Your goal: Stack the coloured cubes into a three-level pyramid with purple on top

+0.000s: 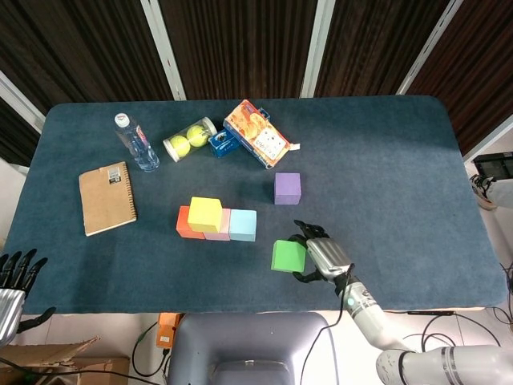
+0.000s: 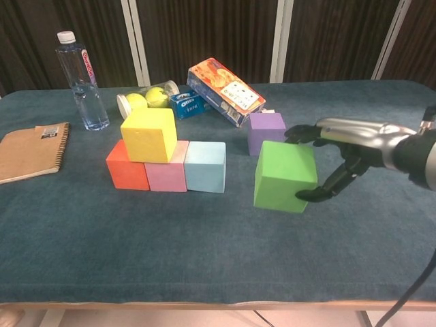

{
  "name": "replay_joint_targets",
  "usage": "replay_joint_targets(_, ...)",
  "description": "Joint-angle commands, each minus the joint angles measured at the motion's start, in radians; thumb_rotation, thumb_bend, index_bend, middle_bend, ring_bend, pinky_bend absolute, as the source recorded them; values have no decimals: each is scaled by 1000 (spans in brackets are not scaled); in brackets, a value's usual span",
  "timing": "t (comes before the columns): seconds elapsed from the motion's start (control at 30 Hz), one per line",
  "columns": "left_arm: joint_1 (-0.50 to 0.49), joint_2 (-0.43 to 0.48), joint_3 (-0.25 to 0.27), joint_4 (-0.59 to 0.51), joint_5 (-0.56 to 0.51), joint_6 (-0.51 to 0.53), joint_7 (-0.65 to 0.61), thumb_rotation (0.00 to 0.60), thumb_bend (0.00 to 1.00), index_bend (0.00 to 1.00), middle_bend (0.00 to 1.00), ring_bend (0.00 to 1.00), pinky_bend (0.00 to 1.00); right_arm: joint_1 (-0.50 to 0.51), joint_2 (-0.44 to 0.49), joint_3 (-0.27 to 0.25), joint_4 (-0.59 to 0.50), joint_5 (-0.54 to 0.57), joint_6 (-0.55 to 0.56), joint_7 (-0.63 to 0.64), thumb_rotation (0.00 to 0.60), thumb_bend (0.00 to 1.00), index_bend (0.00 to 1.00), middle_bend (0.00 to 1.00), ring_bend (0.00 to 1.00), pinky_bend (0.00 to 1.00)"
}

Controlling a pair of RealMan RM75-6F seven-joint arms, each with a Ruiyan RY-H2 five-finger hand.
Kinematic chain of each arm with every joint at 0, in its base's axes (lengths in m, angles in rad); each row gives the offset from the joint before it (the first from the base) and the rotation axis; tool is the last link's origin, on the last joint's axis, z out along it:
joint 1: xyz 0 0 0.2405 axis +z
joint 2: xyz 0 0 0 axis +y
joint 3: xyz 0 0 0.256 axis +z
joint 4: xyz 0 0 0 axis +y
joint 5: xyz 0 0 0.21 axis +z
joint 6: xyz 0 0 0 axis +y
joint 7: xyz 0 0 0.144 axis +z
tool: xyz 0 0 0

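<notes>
My right hand [image 2: 344, 153] [image 1: 321, 255] grips the green cube [image 2: 285, 176] [image 1: 288, 256] from its right side and holds it lifted off the table, right of the stack. The orange cube [image 2: 127, 166], pink cube [image 2: 167, 175] and light blue cube [image 2: 205, 166] [image 1: 243, 224] stand in a row, with the yellow cube [image 2: 149, 134] [image 1: 204, 213] on top of the orange and pink ones. The purple cube [image 2: 266, 129] [image 1: 287, 188] sits on the table behind the green one. My left hand [image 1: 14, 281] hangs off the table's near left corner, fingers spread, holding nothing.
A water bottle [image 2: 80, 80], a tube of tennis balls [image 2: 145, 99], a small blue box [image 2: 185, 104] and an orange carton [image 2: 225, 90] lie at the back. A brown notebook [image 2: 31, 150] lies at the left. The table's front edge [image 2: 204, 300] is close.
</notes>
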Motion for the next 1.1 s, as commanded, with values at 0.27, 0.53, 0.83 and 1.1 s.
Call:
replay_joint_targets(0.27, 4, -11, -30, 43, -50, -39, -65, 515, 0, 170, 62, 0, 66, 83, 154, 164, -19, 103, -127, 94, 600, 402, 421, 0, 0, 0)
replay_joint_targets(0.53, -4, -25, -46, 79, -77, -86, -100, 513, 0, 170, 62, 0, 66, 287, 125, 222, 106, 400, -259, 19, 600, 404, 429, 0, 0, 0)
replay_joint_targets(0.83, -10, -33, -57, 109, -88, -113, -130, 514, 0, 170, 62, 0, 65, 440, 47, 169, 236, 559, -315, -70, 600, 412, 442, 0, 0, 0)
replay_joint_targets(1.1, -13, -45, -62, 141, -91, -131, -164, 515, 0, 170, 62, 0, 66, 489, 1, 158, 289, 602, -327, -57, 600, 412, 451, 0, 0, 0)
